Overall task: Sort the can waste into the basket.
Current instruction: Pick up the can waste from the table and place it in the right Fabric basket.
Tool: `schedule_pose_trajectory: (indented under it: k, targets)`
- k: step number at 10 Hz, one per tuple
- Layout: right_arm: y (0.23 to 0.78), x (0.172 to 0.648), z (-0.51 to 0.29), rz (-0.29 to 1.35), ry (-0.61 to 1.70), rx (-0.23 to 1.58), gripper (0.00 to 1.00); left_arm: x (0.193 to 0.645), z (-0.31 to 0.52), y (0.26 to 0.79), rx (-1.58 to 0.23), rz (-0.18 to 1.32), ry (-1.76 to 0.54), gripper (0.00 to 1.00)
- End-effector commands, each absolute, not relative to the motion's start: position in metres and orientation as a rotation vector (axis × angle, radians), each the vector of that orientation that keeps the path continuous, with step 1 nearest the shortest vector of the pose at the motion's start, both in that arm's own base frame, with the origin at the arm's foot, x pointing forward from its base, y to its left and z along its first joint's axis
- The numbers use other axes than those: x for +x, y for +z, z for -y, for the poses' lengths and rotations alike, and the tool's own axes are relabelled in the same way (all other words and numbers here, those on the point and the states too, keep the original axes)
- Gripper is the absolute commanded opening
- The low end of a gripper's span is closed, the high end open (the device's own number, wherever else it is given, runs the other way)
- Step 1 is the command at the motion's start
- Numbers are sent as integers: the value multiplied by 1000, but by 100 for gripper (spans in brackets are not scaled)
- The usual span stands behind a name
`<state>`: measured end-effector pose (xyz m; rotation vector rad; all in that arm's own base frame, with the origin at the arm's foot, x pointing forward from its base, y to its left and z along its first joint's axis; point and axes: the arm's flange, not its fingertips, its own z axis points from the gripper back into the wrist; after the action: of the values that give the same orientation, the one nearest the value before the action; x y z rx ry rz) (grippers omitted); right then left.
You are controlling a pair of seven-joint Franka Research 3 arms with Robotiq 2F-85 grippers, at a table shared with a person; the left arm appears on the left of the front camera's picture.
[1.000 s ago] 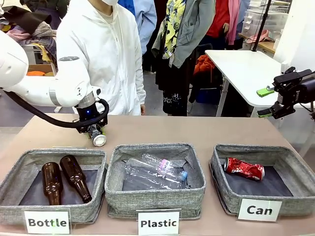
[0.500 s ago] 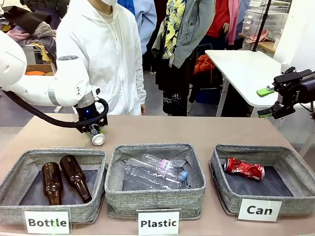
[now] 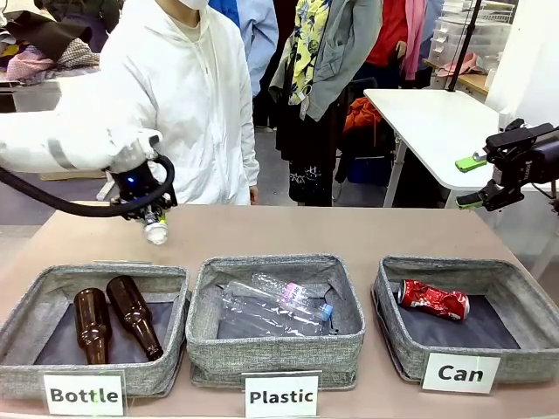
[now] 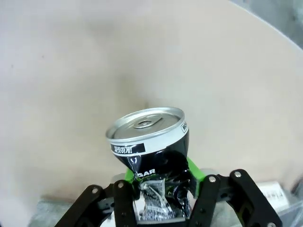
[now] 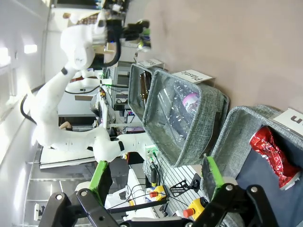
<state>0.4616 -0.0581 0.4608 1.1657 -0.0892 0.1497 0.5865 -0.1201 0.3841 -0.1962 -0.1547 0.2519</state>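
Observation:
My left gripper hangs above the far left of the table, shut on the crushed dark can with silver ends. In the left wrist view the dark can sits pinched between the green pads, its silver top facing the camera. The red crushed can lies inside the grey basket labelled "Can" at the right; it is also seen as the red can in the right wrist view. My right gripper is raised at the far right edge, open and empty.
The "Bottle" basket at the left holds two brown glass bottles. The "Plastic" basket in the middle holds clear plastic bottles. A person in a white hooded top stands at the far side.
My left gripper has risen and moved left with the dark can. The right arm has not moved.

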Motion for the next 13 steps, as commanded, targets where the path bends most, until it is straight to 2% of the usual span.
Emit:
schedule_pose_trajectory:
  k: [1, 2, 4, 6, 8, 9, 10, 11, 13]
  targets:
    - [463, 461, 59, 95, 169, 1164, 100, 515, 77, 434, -361, 106, 56, 0]
    - [463, 461, 59, 95, 169, 1164, 100, 494, 63, 446, -396, 123, -9, 31]
    - [463, 461, 59, 95, 169, 1164, 100, 430, 23, 470, -488, 40, -302, 31]
    - [463, 461, 59, 95, 169, 1164, 100, 380, -2, 469, -487, -21, -726, 31]
    - [463, 461, 59, 95, 169, 1164, 100, 344, -17, 457, -397, 113, -982, 31]
    - [463, 461, 59, 95, 169, 1164, 100, 339, -23, 455, -375, 228, -959, 31]
    - [463, 461, 59, 95, 169, 1164, 100, 344, -30, 455, -430, 244, -862, 31]
    - [463, 461, 59, 95, 169, 1164, 100, 344, -17, 463, -381, 52, -928, 31]
    - [463, 461, 59, 95, 169, 1164, 100, 344, -17, 463, -381, 52, -928, 31]
